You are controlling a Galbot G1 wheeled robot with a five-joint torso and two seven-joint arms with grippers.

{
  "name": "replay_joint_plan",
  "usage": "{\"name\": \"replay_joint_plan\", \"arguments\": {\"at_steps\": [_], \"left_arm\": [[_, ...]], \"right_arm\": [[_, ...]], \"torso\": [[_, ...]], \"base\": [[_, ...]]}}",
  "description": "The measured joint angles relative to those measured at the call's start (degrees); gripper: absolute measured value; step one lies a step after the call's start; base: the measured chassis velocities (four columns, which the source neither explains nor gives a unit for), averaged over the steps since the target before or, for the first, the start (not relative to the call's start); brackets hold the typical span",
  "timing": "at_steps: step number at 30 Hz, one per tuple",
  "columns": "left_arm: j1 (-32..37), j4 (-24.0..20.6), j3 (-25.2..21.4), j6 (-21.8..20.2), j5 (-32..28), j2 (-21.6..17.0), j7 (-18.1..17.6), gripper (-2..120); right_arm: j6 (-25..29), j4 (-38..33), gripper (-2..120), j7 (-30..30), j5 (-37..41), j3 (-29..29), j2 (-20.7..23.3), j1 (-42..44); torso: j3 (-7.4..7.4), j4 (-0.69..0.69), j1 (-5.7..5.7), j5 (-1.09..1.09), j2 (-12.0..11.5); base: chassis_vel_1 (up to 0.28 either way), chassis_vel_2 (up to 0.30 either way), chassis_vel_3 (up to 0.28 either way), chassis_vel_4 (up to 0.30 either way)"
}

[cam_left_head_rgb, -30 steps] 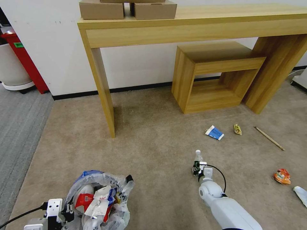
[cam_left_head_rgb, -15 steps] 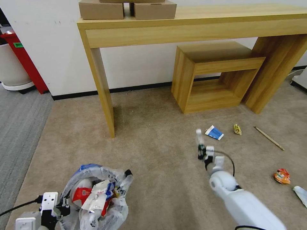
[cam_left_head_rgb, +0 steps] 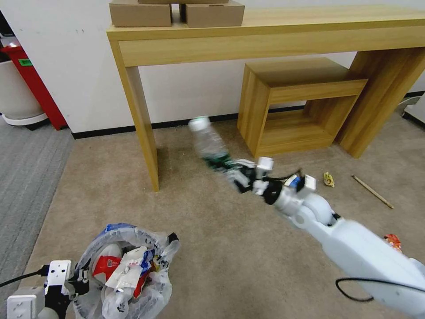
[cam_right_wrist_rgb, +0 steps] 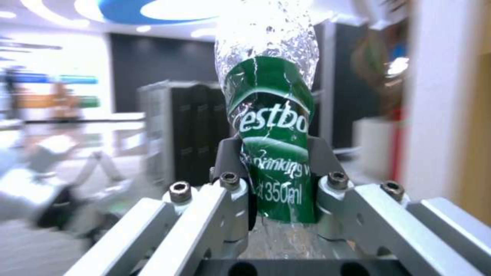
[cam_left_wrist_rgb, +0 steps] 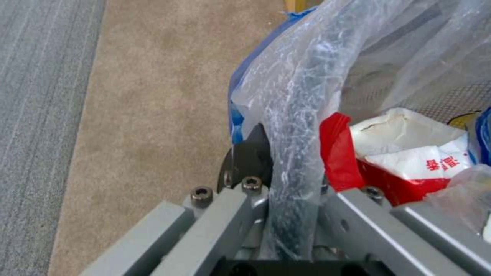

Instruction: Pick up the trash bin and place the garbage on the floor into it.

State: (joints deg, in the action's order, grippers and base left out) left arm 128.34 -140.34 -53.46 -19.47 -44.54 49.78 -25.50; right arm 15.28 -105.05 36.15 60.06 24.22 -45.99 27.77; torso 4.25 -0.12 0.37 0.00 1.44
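A beige carpet floor (cam_left_head_rgb: 212,248) ran under a long wooden worktop (cam_left_head_rgb: 265,26) against the wall. The right hand (cam_left_head_rgb: 230,169), arm stretched forward at mid-height, gripped the bottle (cam_left_head_rgb: 208,139) by its green label, cap pointing up and away. The bin (cam_left_head_rgb: 128,270) sat low to its left, rim clamped in the left hand (cam_left_wrist_rgb: 279,191), already holding wrappers. A yellow scrap (cam_left_head_rgb: 328,179) and stick (cam_left_head_rgb: 372,191) lay beyond.

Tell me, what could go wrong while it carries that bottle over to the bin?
The right gripper pinches the crushed clear plastic bottle with the green label only by its lower part, so it might slip out. The left gripper clamps the small round bag-lined trash bin just at its rim; it is already heaped with wrappers, so the bottle may bounce off onto the beige carpet.
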Motion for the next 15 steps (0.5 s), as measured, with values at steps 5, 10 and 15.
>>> {"name": "replay_joint_plan", "arguments": {"at_steps": [5,10,15], "left_arm": [[-0.38,0.32,0.26,-0.01,-0.04,0.34,-0.30,0],[-0.29,0.25,-0.43,-0.01,-0.56,0.69,-0.65,0],[-0.10,0.17,-1.11,-0.01,-0.73,1.37,-0.76,0]], "right_arm": [[-0.97,0.48,12,-3.29,1.42,13.07,-2.16,-8.15],[-1.23,3.32,12,-6.40,0.15,26.19,-6.44,-12.98],[-1.77,6.16,12,-9.72,-2.50,31.37,-9.56,-12.81]], "torso": [[0.01,0.01,0.00,0.00,0.00],[0.00,0.00,0.00,-0.01,0.00],[0.00,0.00,-0.01,-0.01,0.00]], "base": [[0.000,0.000,0.000,0.000],[0.000,0.000,0.000,0.000],[0.000,0.000,0.000,0.000]]}}
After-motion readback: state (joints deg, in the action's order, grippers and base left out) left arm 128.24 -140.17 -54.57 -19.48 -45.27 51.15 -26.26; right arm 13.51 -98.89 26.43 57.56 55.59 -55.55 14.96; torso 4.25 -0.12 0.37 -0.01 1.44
